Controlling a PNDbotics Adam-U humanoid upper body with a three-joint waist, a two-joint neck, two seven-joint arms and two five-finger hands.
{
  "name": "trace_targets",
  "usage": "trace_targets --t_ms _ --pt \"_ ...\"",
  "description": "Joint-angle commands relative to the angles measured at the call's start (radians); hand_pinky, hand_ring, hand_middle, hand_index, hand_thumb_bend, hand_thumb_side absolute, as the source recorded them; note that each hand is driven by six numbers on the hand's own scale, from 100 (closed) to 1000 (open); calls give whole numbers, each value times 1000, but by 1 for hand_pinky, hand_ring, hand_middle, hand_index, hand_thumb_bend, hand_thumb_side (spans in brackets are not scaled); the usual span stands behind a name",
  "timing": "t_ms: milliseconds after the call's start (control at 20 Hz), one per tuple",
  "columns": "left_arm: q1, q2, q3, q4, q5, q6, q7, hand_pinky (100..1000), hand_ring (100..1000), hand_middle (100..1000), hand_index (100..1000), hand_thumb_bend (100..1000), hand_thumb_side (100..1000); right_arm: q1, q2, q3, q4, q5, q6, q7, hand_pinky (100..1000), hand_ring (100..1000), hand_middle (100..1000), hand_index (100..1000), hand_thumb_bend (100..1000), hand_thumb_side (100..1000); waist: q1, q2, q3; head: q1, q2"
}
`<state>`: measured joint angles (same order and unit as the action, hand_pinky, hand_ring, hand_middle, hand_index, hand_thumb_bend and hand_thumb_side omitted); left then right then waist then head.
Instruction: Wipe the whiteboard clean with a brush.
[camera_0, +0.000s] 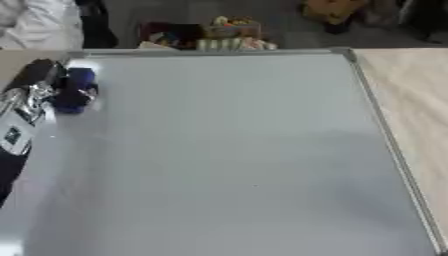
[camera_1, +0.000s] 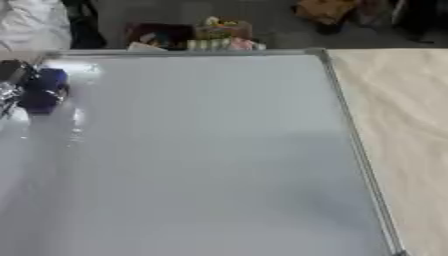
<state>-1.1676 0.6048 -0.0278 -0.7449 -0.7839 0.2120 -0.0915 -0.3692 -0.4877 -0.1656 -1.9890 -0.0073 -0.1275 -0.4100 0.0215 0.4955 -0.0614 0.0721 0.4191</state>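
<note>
On whiteboard (camera_0: 236, 150), left hand (camera_0: 35, 92), brush (camera_0: 75, 90)

A grey, metal-framed whiteboard (camera_0: 236, 150) is lying flat, its surface showing no marks. A dark blue brush (camera_0: 75, 90) is sitting at its far left corner.

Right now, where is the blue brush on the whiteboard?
The blue brush sits at the whiteboard's far left corner, held at the left hand.
</note>
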Motion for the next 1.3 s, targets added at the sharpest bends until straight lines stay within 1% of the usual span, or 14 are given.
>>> trace_targets --t_ms 50,250,500,850,1050,1300 --pt "-10 7 2 -5 10 -5 2 412 483 343 620 107 383 -7 -13 -11 -11 -5 1 -2 836 797 687 848 100 1000 -3 -18 -4 4 -15" --pt "-14 0 -11 -10 1 -21 -14 415 485 351 626 101 384 -12 -13 -10 -11 -6 -1 -1 836 796 687 848 100 1000 -2 -14 -9 11 -15" --pt "-19 -1 -19 -9 -34 -44 -55 420 487 357 623 100 383 -22 -15 -8 -11 -8 -4 -1 836 796 686 848 100 1000 3 -7 -22 30 -21" --pt "-29 -22 -34 -23 -87 -76 -104 418 485 358 618 100 396 -23 -13 -9 -11 -10 -3 -6 836 794 683 846 100 1000 5 1 -27 43 -22" --pt "-35 -37 -42 -31 -95 -84 -119 416 483 356 617 100 407 -25 -12 -9 -11 -12 -4 -9 836 794 683 846 100 1000 6 1 -29 45 -24" --pt "-38 -43 -44 -36 -99 -79 -122 409 477 348 615 100 413 -24 -11 -10 -11 -12 -4 -10 836 794 682 845 100 1000 6 0 -29 45 -27"
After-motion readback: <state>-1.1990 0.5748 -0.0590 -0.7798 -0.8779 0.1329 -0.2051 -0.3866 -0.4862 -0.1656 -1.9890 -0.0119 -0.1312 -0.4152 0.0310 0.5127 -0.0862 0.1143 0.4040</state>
